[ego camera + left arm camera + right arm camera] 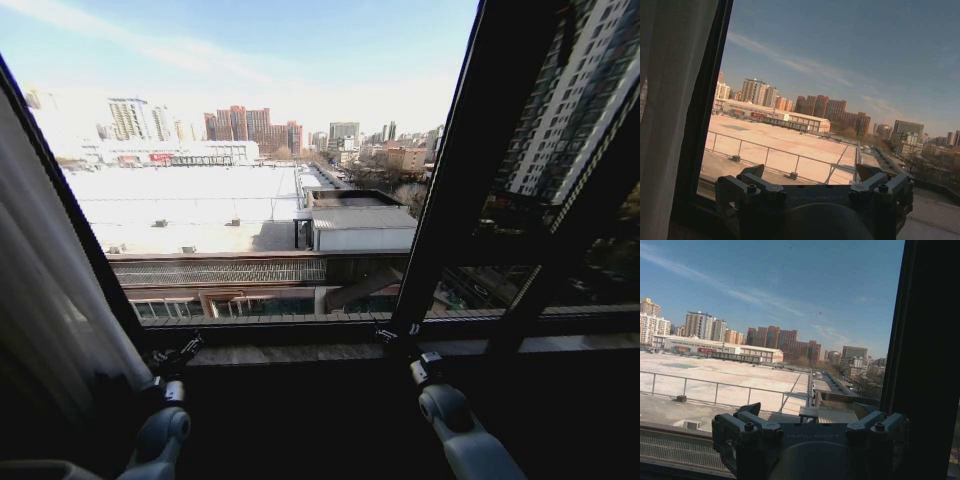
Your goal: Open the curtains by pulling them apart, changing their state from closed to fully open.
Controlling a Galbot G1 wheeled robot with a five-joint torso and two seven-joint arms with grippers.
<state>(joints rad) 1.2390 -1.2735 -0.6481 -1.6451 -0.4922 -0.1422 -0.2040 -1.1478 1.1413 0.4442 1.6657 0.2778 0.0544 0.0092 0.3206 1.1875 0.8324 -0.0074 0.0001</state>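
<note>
Curtain [45, 290] is bunched at the far left edge of the window, pleats hanging beside the dark frame bar [80, 215]; in the left wrist view the same curtain [670, 115] sits against the frame, and the glass past it is bare, city and rooftop plainly visible. No panel can be made out on the right side, just the dark frame post [470, 160], so the curtains look open or nearly so. Risks from here, as a judgement: the left gripper is close to the hanging fabric, so any sideways swing could snag a pleat and drag the panel back over the glass; both grippers are near the sill [300, 352] and glass, so a forward push could knock the frame. If a right panel is hidden behind the post, calling the job finished would be wrong. Pose: left arm reaches up from the lower left, left gripper [178, 352] at sill level just beside the curtain's lower part; its fingers [752, 172] are spread, holding nothing. Right arm rises from lower right, right gripper [392, 335] at the base of the post, also released, fingers [752, 410] apart with nothing between them.
</note>
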